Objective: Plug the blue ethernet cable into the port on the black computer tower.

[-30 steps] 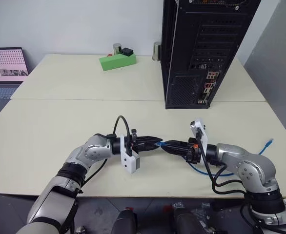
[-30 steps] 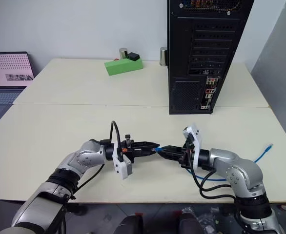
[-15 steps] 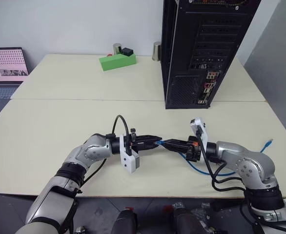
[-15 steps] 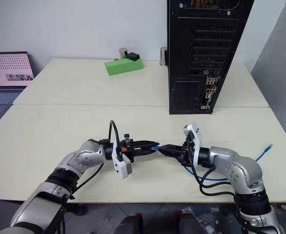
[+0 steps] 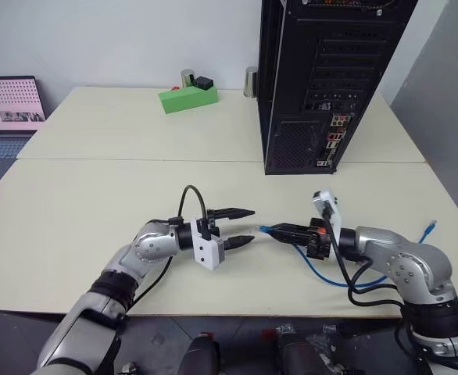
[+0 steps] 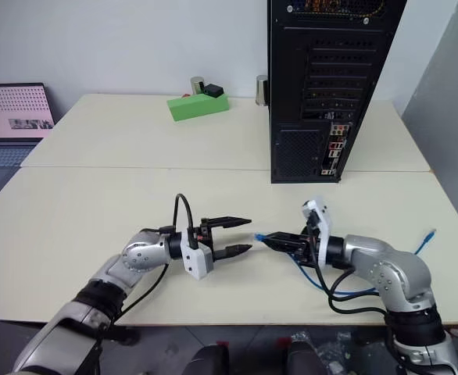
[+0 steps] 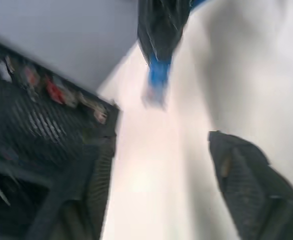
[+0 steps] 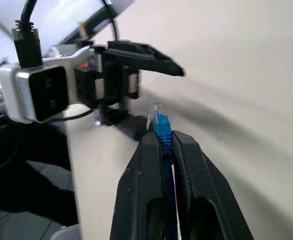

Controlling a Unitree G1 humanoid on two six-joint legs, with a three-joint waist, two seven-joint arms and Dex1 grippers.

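1. Left eye view shows the left gripper (image 5: 246,226) low over the table (image 5: 96,195), near its front edge, pointing sideways toward the right arm. Its two black fingers (image 5: 237,212) stand spread apart, one above the other, with nothing between them.
2. The right gripper (image 5: 274,230) faces it from the other side, also near the front edge. Its fingers are pressed together on the blue ethernet cable (image 5: 323,275) just behind the plug (image 8: 160,120), which sticks out past the fingertips toward the spread left fingers.
3. A small gap separates the plug from the left gripper; the two do not touch.
4. From the right gripper the cable runs back under the right arm, loops on the table by the front right corner, and ends in a second plug lying near the right edge.
5. The black computer tower (image 5: 323,78) stands upright on the far right part of the table, its rear panel facing the robot, well apart from both grippers.
6. Coloured connectors sit low on that panel beside the mesh vent; the port (image 5: 336,122) is among them, though which socket it is cannot be told exactly.
7. A green box (image 5: 187,98) lies near the far edge, left of the tower.
8. A laptop (image 5: 8,117) stands open past the table's left edge.
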